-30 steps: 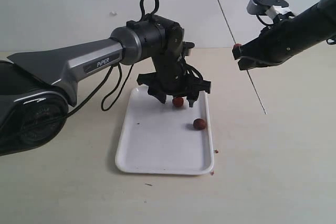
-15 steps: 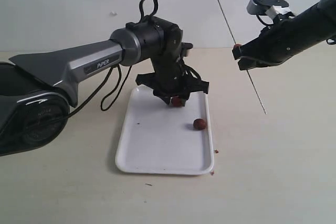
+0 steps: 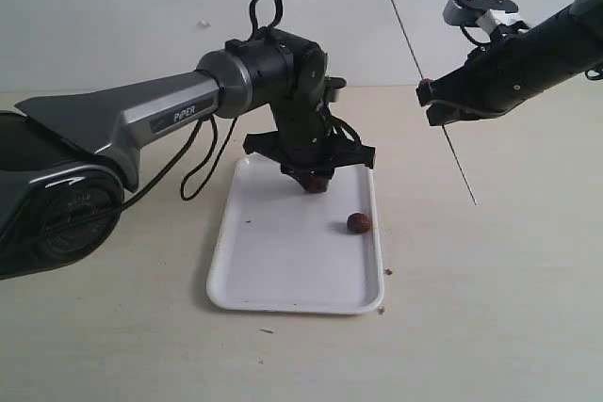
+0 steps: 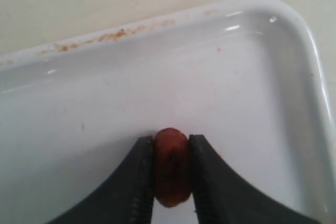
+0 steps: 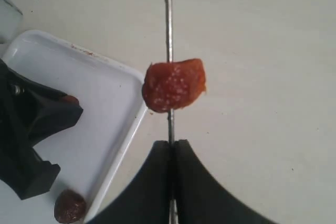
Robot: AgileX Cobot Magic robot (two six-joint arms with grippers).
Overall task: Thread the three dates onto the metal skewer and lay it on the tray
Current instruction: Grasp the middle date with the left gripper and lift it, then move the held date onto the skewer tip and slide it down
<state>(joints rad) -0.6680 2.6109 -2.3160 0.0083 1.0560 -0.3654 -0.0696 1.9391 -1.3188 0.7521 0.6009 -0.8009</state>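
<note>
The 3 dates are small, wrinkled and red-brown. The 1st date [image 4: 171,177] is pinched between the closed fingers of the left gripper [image 4: 171,146], over a corner of the glossy white tray [image 4: 105,77]. The 2nd date [image 3: 357,223] lies loose on the tray, near its right rim. The 3rd date [image 5: 174,85] sits pierced on the metal skewer [image 5: 168,14], a thin dark rod that the right gripper [image 5: 171,148] clamps just beside this date. Both wrist views show orange-brown smears [image 4: 113,35] on the tray rim. Only the exterior view shows the whole skewer, tilted in the air to the right of the tray.
</note>
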